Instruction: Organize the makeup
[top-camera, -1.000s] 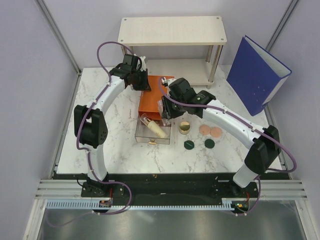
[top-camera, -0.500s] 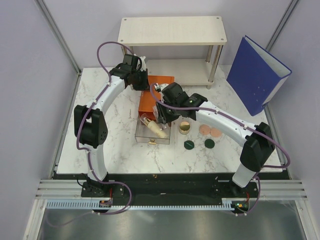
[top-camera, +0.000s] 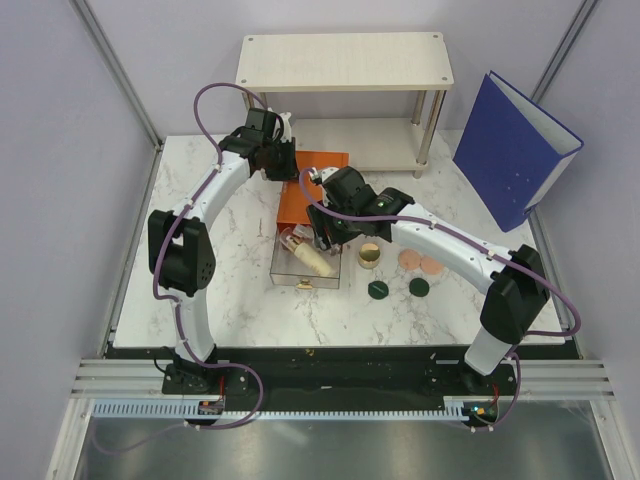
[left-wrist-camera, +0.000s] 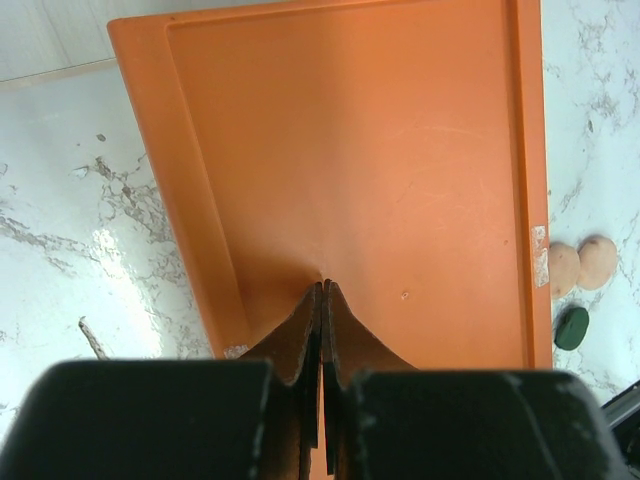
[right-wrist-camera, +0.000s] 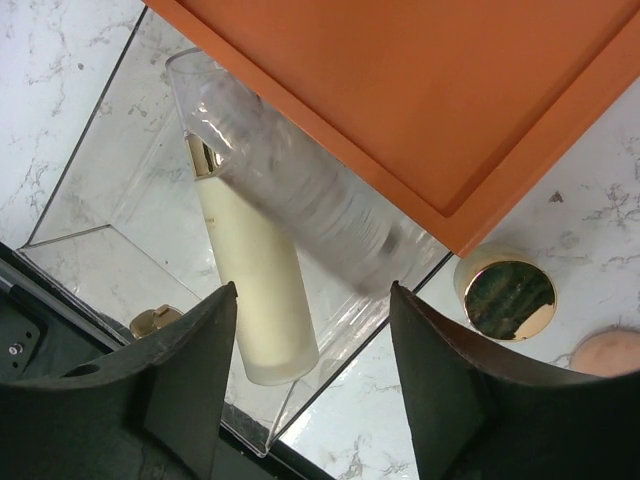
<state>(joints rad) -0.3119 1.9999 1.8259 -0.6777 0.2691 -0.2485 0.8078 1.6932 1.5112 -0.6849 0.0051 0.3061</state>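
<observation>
A clear drawer (top-camera: 282, 270) is pulled out of the orange box (top-camera: 310, 195). A cream gold-capped tube (top-camera: 312, 258) lies in it. My right gripper (top-camera: 322, 232) hovers open just above the drawer. In the right wrist view (right-wrist-camera: 310, 290) the tube (right-wrist-camera: 250, 290) and a blurred clear bottle-like piece (right-wrist-camera: 290, 175) lie below the open jaws, held by neither. The gold compact (top-camera: 369, 255), two peach discs (top-camera: 421, 262) and two green discs (top-camera: 378, 290) sit on the table to the right. My left gripper (top-camera: 285, 165) is shut, its tips (left-wrist-camera: 322, 287) against the box top (left-wrist-camera: 380, 150).
A white two-level shelf (top-camera: 345, 60) stands at the back. A big blue binder (top-camera: 510, 145) leans at the back right. Frame posts and walls close in both sides. The drawer's gold knob (right-wrist-camera: 155, 320) faces the near edge.
My right gripper has moved left from beside the box to over the open drawer. The clear bottle-like piece now shows blurred in the drawer. The left arm has not moved.
</observation>
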